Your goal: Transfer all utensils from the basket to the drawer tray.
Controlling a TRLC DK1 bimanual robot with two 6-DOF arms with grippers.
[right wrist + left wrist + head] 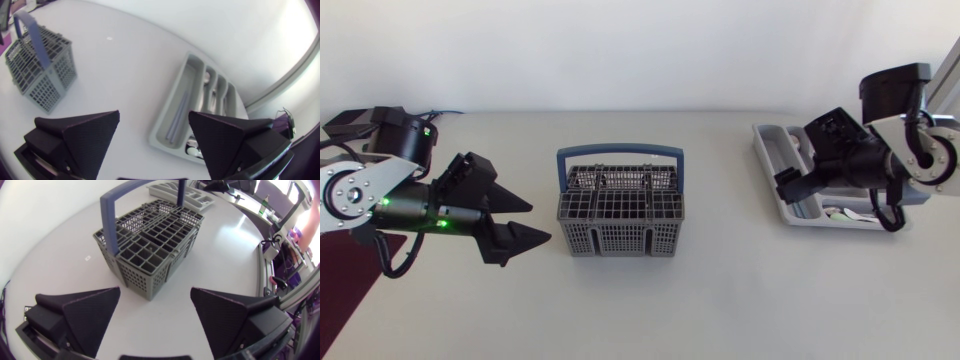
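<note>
The grey basket (620, 208) with a blue handle stands mid-table; no utensil shows in its cells, seen closer in the left wrist view (150, 245). My left gripper (538, 222) hovers just left of it, open and empty, with the basket ahead of its fingers (155, 290). The grey drawer tray (770, 145) lies at the right. My right gripper (792, 185) hangs over the tray's near end, open (154, 114), with nothing between its fingers. Pale utensils (210, 92) lie in the tray's (167, 107) compartments, and a white one (845, 212) shows past the arm.
Bare table lies between the basket and the tray and along the front. My right arm covers much of the tray in the head view. A dark red patch (340, 275) sits at the front left corner.
</note>
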